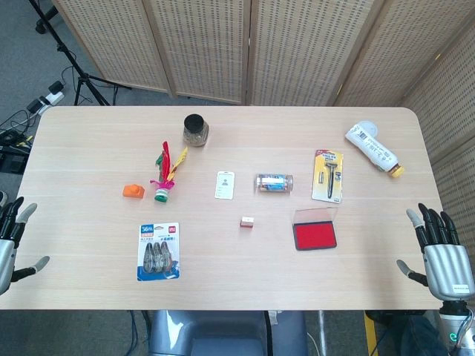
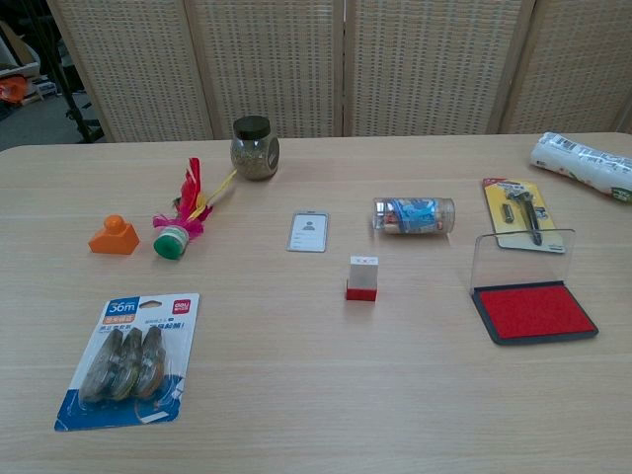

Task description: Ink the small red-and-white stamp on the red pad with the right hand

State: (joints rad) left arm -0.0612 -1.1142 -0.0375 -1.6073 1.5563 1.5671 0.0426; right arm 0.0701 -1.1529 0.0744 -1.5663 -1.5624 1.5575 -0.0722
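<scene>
While legible, "36m" on tape pack (image 2: 128, 360)

The right hand (image 1: 444, 256) is showing at the lower right of the head view, fingers apart and pointing up, thumb sticking out to the side, holding nothing. The left hand (image 1: 11, 245) is sitting at the lower left edge, partly cut off, fingers likewise spread and empty. Neither hand is appearing in the chest view.

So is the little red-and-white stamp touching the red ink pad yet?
Apart. The chest view shows bare table between the stamp and the ink pad.
</scene>
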